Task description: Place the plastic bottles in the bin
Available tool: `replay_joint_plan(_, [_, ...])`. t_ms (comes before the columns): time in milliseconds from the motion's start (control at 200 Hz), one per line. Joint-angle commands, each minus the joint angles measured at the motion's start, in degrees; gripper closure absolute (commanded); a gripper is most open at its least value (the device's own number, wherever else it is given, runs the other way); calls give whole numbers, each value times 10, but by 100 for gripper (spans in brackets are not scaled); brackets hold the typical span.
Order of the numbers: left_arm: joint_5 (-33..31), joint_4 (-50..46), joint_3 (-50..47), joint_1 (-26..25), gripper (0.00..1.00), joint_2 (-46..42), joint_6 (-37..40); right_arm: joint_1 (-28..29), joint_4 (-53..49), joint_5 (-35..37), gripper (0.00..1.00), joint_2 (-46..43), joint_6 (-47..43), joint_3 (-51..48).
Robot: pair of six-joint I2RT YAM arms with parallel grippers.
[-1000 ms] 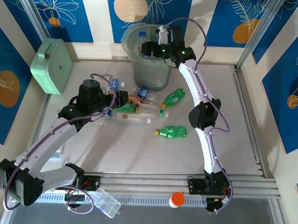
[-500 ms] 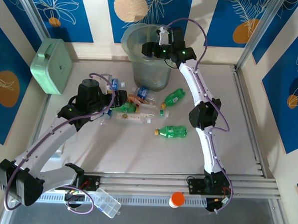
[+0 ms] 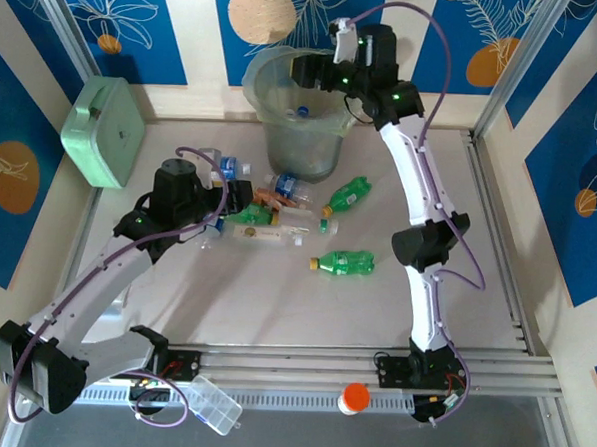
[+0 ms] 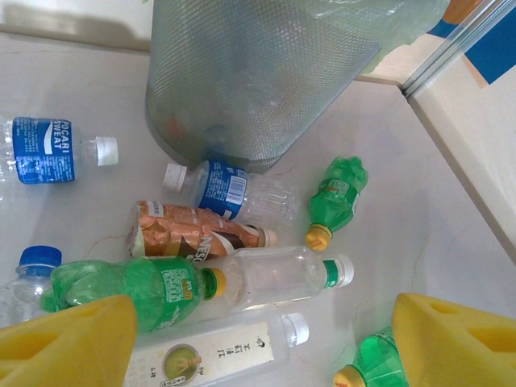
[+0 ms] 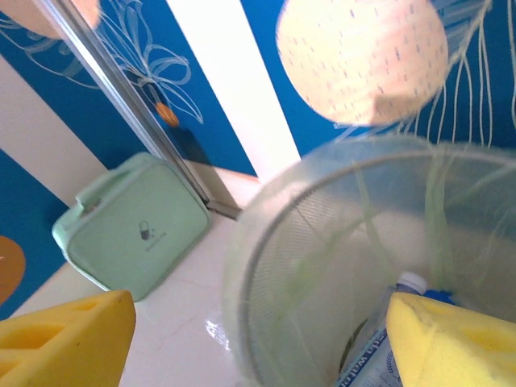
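Note:
The bin (image 3: 295, 143) stands at the back of the table with a blue-labelled bottle (image 5: 377, 348) inside it. My right gripper (image 3: 309, 70) hangs open over its rim (image 5: 262, 242), holding nothing. Several plastic bottles lie on the table in front of the bin. My left gripper (image 3: 238, 195) is open high above that cluster. Between its pads lie a clear bottle with a matcha label (image 4: 218, 351) and a clear white-capped one (image 4: 282, 274). Beside them are a green yellow-capped bottle (image 4: 129, 286), a brown-labelled one (image 4: 189, 234) and two blue-labelled ones (image 4: 230, 187) (image 4: 44, 149).
Two green bottles (image 3: 349, 193) (image 3: 345, 262) lie apart to the right of the cluster. A mint green box (image 3: 105, 131) leans at the left wall. An orange-capped jar (image 3: 353, 397) and a clear case (image 3: 214, 404) sit by the front rails.
My right gripper has risen and drawn back from inside the bin's mouth. A blue-capped bottle that was near the rim now lies lower in the bin. The left arm has hardly moved.

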Motion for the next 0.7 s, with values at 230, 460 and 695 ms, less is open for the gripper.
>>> replay_joint_plan(230, [-22, 12, -3, 12, 17, -20, 7, 62, -69, 98, 23, -171, 7, -159])
replay_joint_plan(460, [-33, 10, -5, 15, 17, -18, 6, 140, 28, 189, 25, -394, 32, -529])
replay_joint_plan(695, [-30, 12, -9, 15, 17, -15, 3, 140, 12, 287, 26, -557, 289, -802])
